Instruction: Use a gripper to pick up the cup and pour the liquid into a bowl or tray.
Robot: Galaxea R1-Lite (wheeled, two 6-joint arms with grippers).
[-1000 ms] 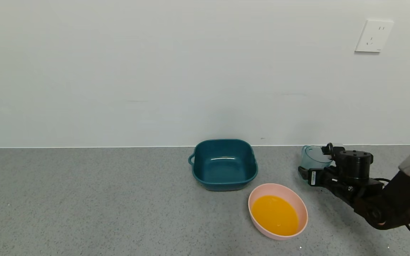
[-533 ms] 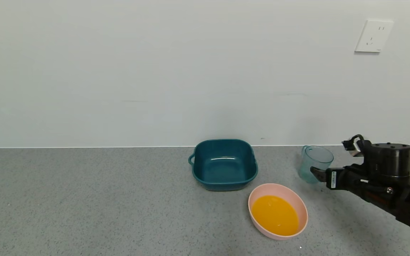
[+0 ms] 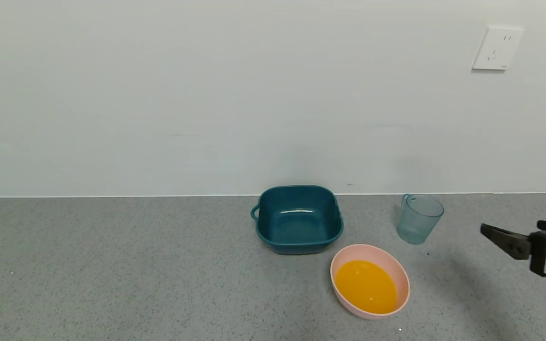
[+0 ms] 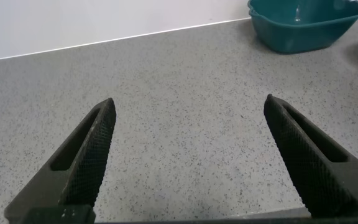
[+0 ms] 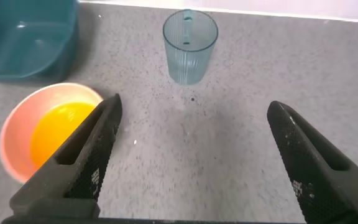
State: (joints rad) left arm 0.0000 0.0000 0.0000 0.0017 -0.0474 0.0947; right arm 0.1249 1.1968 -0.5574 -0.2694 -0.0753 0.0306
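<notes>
Now the cup (image 3: pixel 418 218) stands upright and empty on the grey speckled bench (image 3: pixel 112 265), close to the white wall (image 3: pixel 206 94) at the back, with nothing gripping it. In front of it and a little toward the robot's left sits the pale pink bowl (image 3: pixel 401 277), which holds the orange-yellow liquid (image 3: pixel 366 286); cup and bowl are near each other but apart. Behind the bowl, just beside its far rim, is a dark teal square tub (image 3: pixel 298 219) with a small handle on its left side, and nothing shows inside it. The right gripper (image 5: pixel 194 158) hangs at the right edge of the head view, well clear of the cup, jaws spread wide and holding nothing; its wrist camera looks between them at the cup, the bowl and a corner of the tub. The left gripper (image 4: pixel 188 162) is out of the head view, well above bare bench, jaws likewise spread wide and empty, with the tub far beyond them. A white socket (image 3: pixel 497 47) is mounted on the wall, high on the right.
</notes>
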